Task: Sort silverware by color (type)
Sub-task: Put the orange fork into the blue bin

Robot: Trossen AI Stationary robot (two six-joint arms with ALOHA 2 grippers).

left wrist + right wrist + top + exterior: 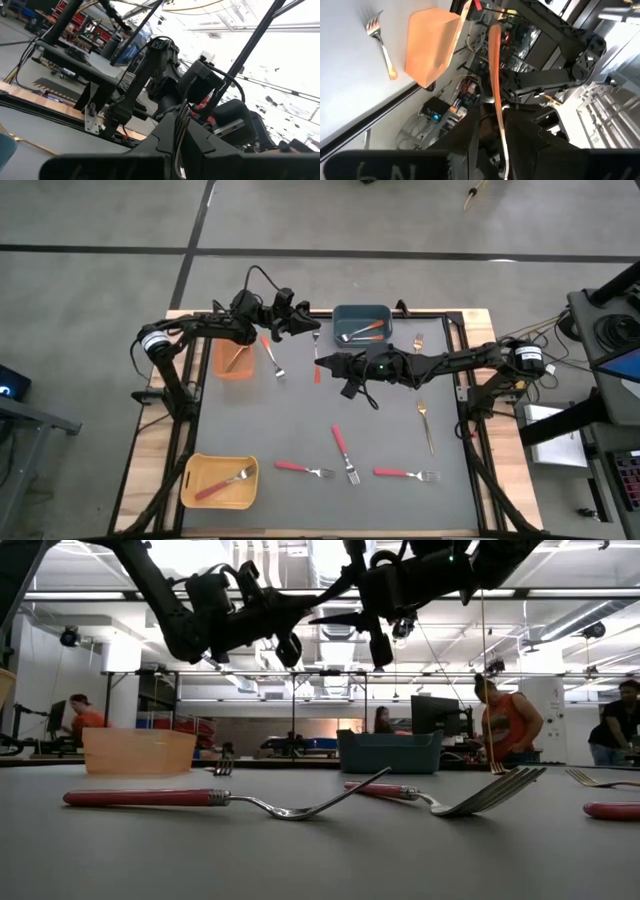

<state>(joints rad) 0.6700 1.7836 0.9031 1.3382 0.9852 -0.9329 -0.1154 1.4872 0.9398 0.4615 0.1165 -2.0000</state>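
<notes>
An orange-handled fork (pixel 316 352) hangs above the grey mat between my two grippers, its handle (pixel 494 55) toward the near edge. My left gripper (pixel 306 328) is shut at the fork's tine end. My right gripper (pixel 495 127) is open, its fingers on either side of the fork's handle. Another orange-handled fork (pixel 272 356) lies flat on the mat by the orange bin (pixel 222 370). Three red-handled forks (pixel 343 450) and two gold forks (pixel 426 420) lie on the mat too. My left gripper holds the orange-handled fork by its tine end (pixel 315 336), coming level from the table's left. The fork is lifted clear and lies about level, its handle toward the near edge. The gripper itself hides how its fingers close on the metal.
A blue-grey bin (pixel 384 313) with orange-handled forks stands at the far edge. A yellow bin (pixel 192 477) with a red-handled fork stands at the near left. In the low view, forks (pixel 230 800) lie close in front, and people stand beyond the table.
</notes>
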